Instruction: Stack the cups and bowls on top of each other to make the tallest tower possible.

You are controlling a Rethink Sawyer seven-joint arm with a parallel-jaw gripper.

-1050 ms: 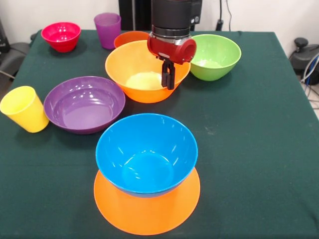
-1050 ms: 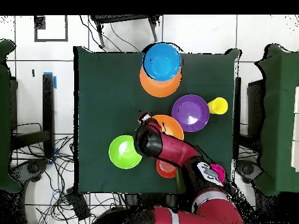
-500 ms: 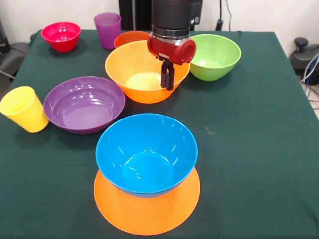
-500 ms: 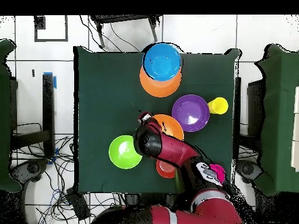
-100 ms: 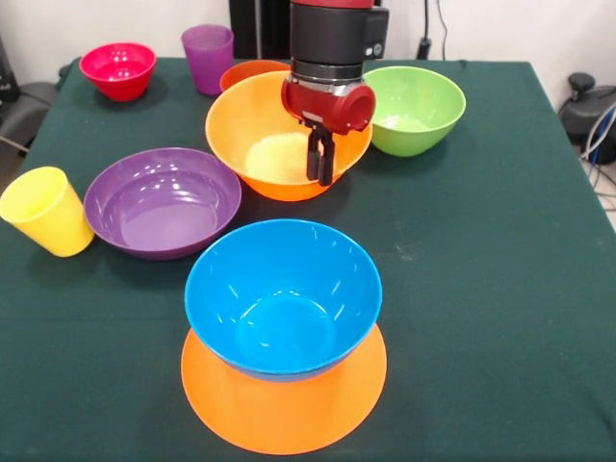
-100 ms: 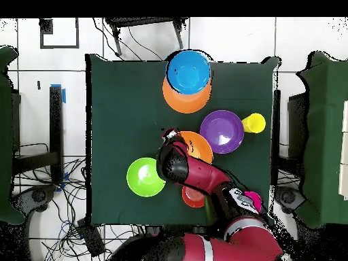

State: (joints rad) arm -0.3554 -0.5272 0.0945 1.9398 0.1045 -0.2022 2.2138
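Pinching the near rim of the large orange bowl [image 5: 279, 140], the pincer [image 5: 319, 168] hangs with its fingers pressed together on the wall, and the bowl sits tilted (its left side looks raised). Behind it peeks a small orange-red bowl [image 5: 252, 71], with the green bowl [image 5: 416, 108] just beside on the right. Nearer the camera, the blue bowl [image 5: 282, 294] rests on an upturned orange bowl [image 5: 284, 399], the tower's start. A purple bowl [image 5: 162, 200] and yellow cup [image 5: 47, 210] stand left.

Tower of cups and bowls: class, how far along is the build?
Done: only the blue bowl sits on the upturned orange bowl. In hand: the gripper is shut on the large orange bowl by its rim. Left: purple bowl, green bowl, yellow cup, the rest.
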